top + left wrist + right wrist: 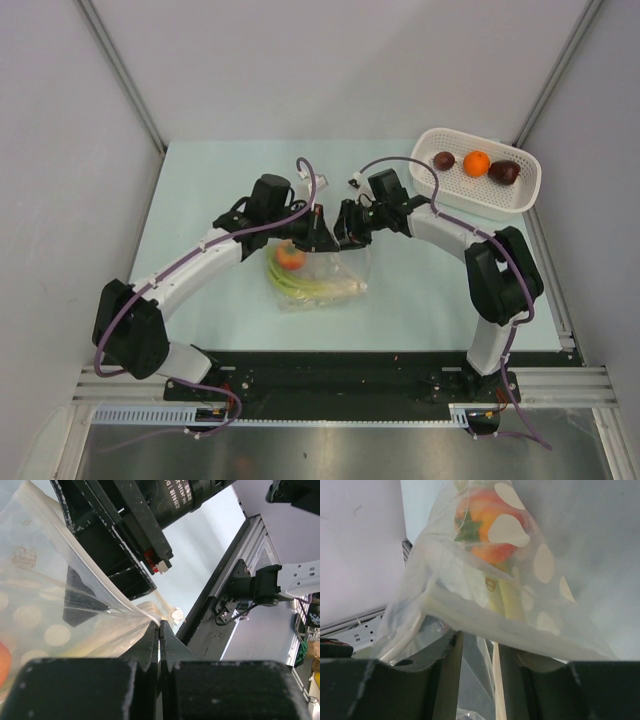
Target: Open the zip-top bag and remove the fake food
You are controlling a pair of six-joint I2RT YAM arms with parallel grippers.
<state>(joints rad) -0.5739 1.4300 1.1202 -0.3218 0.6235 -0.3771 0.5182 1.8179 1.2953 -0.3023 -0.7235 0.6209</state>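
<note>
The zip-top bag [335, 272] lies mid-table, its top lifted between both grippers. Inside are a red tomato [291, 258] and green stalks [312, 289]. My left gripper [318, 228] is shut on the bag's top edge; in the left wrist view its tips [160, 626] pinch the film of the bag [45, 610]. My right gripper [342, 228] faces it. In the right wrist view its jaws [477, 645] stand apart with bag film between them. The white zip strip [485, 617] lies across their tips, and the tomato [487, 530] and a stalk [507, 600] show beyond it.
A white perforated basket [528, 180] stands at the back right, holding an orange ball [476, 162] and two dark lumps [444, 160] [504, 172]. Grey walls close in the table on three sides. A black rail [340, 375] runs along the near edge.
</note>
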